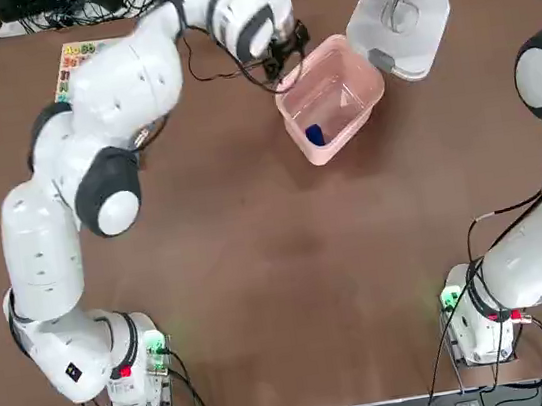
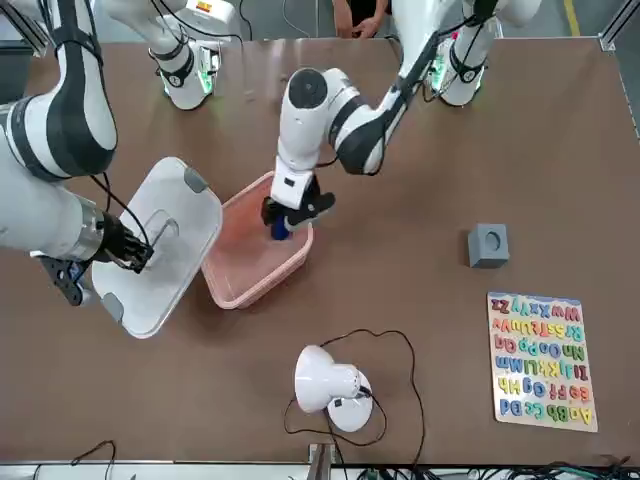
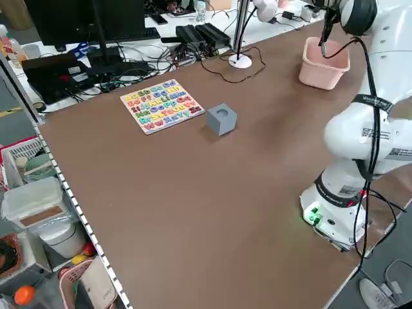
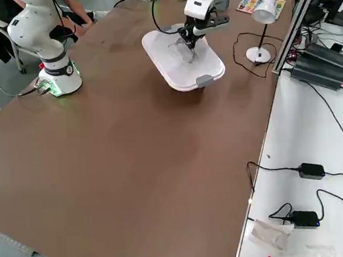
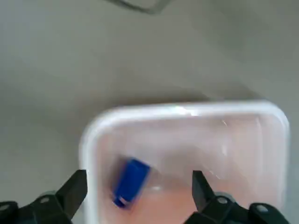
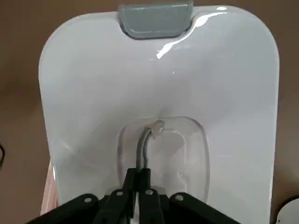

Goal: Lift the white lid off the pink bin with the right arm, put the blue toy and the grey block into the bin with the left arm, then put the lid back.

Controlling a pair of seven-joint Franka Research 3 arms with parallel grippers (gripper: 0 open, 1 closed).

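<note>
with my right gripper [image 6: 138,175] pinched shut on the slick, stiff white lid [image 6: 93,93] by its handle beside the pink bin [image 5: 187,109], my wide-open, empty left gripper [image 5: 140,184] should take the grey block [image 2: 488,246], well apart from the bin, by opposite flat sides.

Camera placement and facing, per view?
Top: overhead, down on the table; both arms, pink bin.
Front: across the table, facing the robot; both arms, white lid.
Left side: raised, diagonally down; one arm, grey block.
Right side: raised, diagonally down; both arms, lid.
Left wrist: at its hand, into bin; own fingers, blue toy.
Right wrist: at its hand, onto lid; own fingers.
Top and front share bin and lid.
</note>
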